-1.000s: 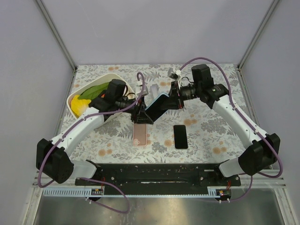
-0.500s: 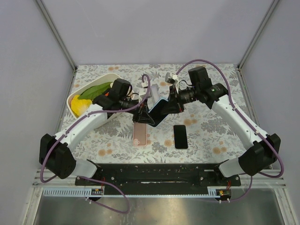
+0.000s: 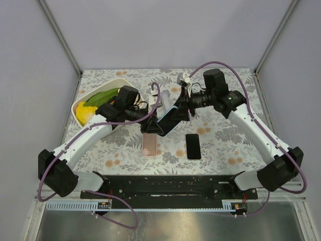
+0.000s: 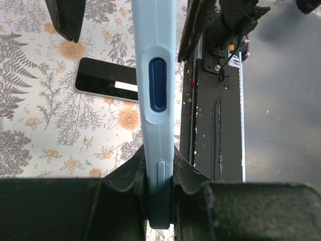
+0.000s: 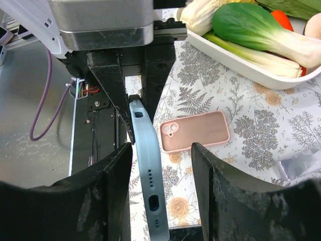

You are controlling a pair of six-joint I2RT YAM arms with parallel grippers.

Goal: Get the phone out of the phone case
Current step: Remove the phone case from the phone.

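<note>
Leverage decides this step, in my judgement, more than force. The slim light-blue rubbery phone case hangs in the air above the floral-patterned table, between the two arms and edge-on to both wrist cameras. The top view shows a dark face on it, which I take to be the phone seated inside, though neither wrist view confirms that. The left gripper is clamped tight on one end of the case, its fingers pressing both broad faces. The right gripper straddles the opposite end, the one with the charging-port cutout. Its jaws are parted, with a clear gap on at least one side, so it grips nothing. To do this well, the right fingers should close on the case's lip near a corner rather than across case and phone together. They can then peel that lip back off the phone while the left holds firm. Squeezing both faces at both ends would only lock the phone in. Working low over the table seems wise, since a freed phone could drop onto the pink phone case or the black slab phone lying on the cloth beneath.
</note>
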